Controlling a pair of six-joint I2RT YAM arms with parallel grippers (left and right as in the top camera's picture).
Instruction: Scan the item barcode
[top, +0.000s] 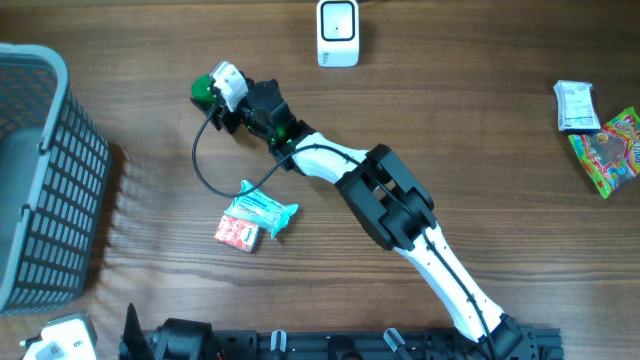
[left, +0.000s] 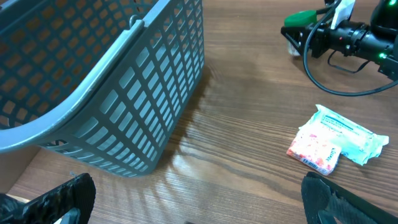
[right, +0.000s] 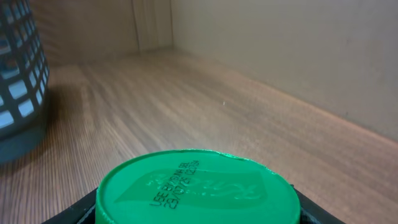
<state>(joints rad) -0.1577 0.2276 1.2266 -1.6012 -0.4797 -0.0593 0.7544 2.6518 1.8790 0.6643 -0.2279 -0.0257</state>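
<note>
The item is a white bottle with a green cap (top: 206, 89), held upright at the table's far left-centre. My right gripper (top: 230, 97) is shut on it. The cap (right: 196, 186) fills the bottom of the right wrist view, a printed use-by date on its top and black fingers (right: 309, 210) at either side. No barcode shows in any view. A white box-shaped device (top: 337, 32) stands at the far edge, right of the bottle. My left gripper (left: 199, 210) hangs open and empty over the near left of the table.
A grey mesh basket (top: 45, 170) fills the left side. A teal packet (top: 266, 208) and a pink packet (top: 237, 232) lie together near the middle. A white packet (top: 575, 105) and a colourful candy bag (top: 611, 150) lie at the far right. A black cable (top: 205, 175) loops below the bottle.
</note>
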